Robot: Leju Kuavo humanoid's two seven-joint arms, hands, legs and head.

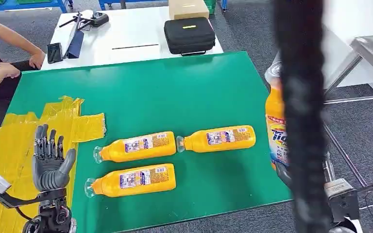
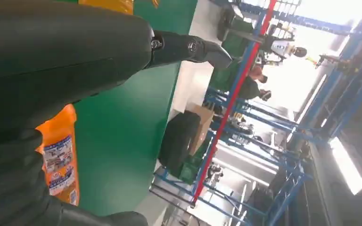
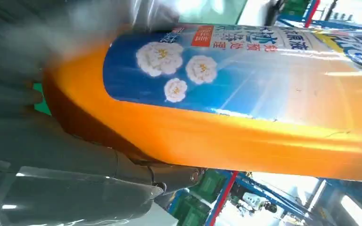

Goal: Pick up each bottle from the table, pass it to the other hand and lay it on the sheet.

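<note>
Green worktop (image 1: 175, 87) standing on grey carpet, with a white table (image 1: 126, 34) behind it carrying a black case (image 1: 189, 35); blue racking (seen from the wrist views) lines the room. A person (image 1: 0, 73) sits at the far left corner. The yellow sheet (image 1: 14, 145) lies crumpled over the worktop's left part.

Three orange bottles lie flat on the green surface, long axes running left to right, caps pointing left: the rear left bottle (image 1: 136, 147), the rear right bottle (image 1: 217, 138) just beside it, and the front bottle (image 1: 132, 180).

The left hand (image 1: 51, 162) is raised above the sheet, fingers apart, holding nothing. The right hand (image 3: 75, 179) is clamped on a fourth bottle (image 1: 275, 126), held upright at the worktop's right edge, partly hidden by a dark blurred strip.
</note>
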